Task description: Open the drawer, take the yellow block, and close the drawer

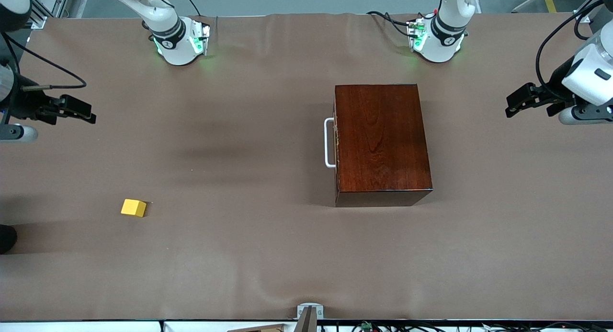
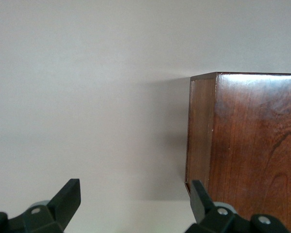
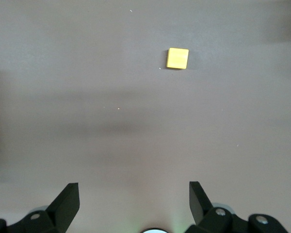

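Note:
The dark mahogany box point(image 1: 381, 143) stands on the table toward the left arm's end. Its drawer is shut, and the white loop handle point(image 1: 328, 143) sticks out of the side that faces the right arm's end. The yellow block point(image 1: 133, 207) lies on the brown cloth toward the right arm's end, nearer the front camera than the box; it also shows in the right wrist view point(image 3: 177, 58). My left gripper point(image 1: 515, 103) is open and empty, up in the air at its end of the table, with the box point(image 2: 247, 145) in its wrist view. My right gripper point(image 1: 86, 112) is open and empty, up in the air at its end.
The brown cloth point(image 1: 249, 255) covers the whole table. The two arm bases point(image 1: 179, 40) point(image 1: 438, 37) stand along the table's edge farthest from the front camera. A small metal bracket point(image 1: 310, 312) sits at the edge nearest that camera.

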Robot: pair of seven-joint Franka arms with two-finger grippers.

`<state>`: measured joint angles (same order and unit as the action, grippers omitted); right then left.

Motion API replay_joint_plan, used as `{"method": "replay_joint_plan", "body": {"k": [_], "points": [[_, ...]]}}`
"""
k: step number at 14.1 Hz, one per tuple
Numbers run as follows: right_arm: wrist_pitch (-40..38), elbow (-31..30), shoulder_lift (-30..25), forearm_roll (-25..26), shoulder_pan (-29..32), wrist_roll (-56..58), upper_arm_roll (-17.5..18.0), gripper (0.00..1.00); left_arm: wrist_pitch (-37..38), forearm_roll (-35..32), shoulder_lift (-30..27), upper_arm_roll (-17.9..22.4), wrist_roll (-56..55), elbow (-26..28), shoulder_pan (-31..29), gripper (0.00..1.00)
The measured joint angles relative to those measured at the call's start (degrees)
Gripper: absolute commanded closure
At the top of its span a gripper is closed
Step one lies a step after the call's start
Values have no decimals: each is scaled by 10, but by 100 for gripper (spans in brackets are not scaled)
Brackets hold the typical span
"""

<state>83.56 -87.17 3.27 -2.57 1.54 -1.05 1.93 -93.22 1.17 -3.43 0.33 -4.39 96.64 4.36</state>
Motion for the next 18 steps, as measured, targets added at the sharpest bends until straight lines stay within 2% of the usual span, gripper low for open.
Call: {"method": "replay_joint_plan", "body": {"k": [5,18], "points": [[-6,6,-22,0,-16,-9,0,0,-6,0,14,1,47,-15,-1,0],[-11,-3,-31,0,-16,-9,-1,0,-6,0,23,1,32,-23,-1,0]]}}
